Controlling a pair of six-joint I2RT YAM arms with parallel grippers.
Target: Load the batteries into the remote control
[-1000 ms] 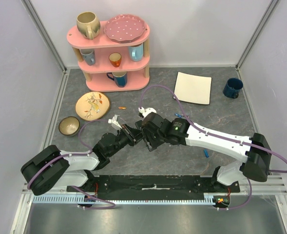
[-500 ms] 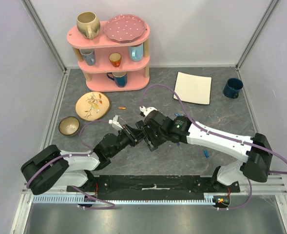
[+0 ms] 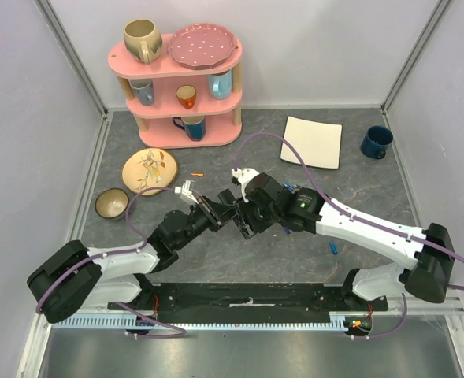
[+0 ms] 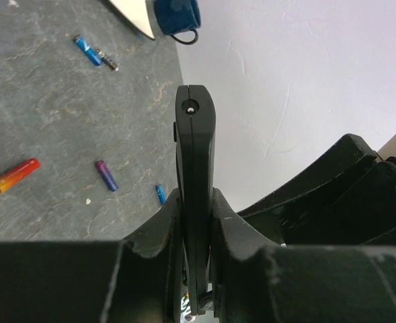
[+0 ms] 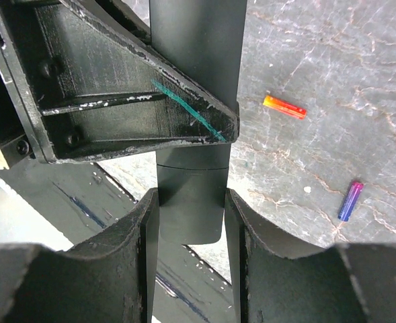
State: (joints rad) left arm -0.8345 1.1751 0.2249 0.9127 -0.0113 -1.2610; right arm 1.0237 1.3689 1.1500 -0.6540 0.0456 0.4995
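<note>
Black, slim plastic remote control (image 4: 194, 134) is hanging in the air over the middle of the desk (image 3: 358, 177). The left hand (image 4: 195, 219) is pinching it edge-on, and the right hand (image 5: 189, 208) is squeezing it too, both narrowed tight on it. The tiny coloured cylinder batteries (image 4: 105, 175) are all lying loose on the desk, one orange battery (image 3: 197, 173) toward the far left, one blue battery (image 3: 335, 248) toward the near right. I'm guessing they're working on the compartment, though I can't see it. Next, one hand needs to let go and go fetching a battery.
</note>
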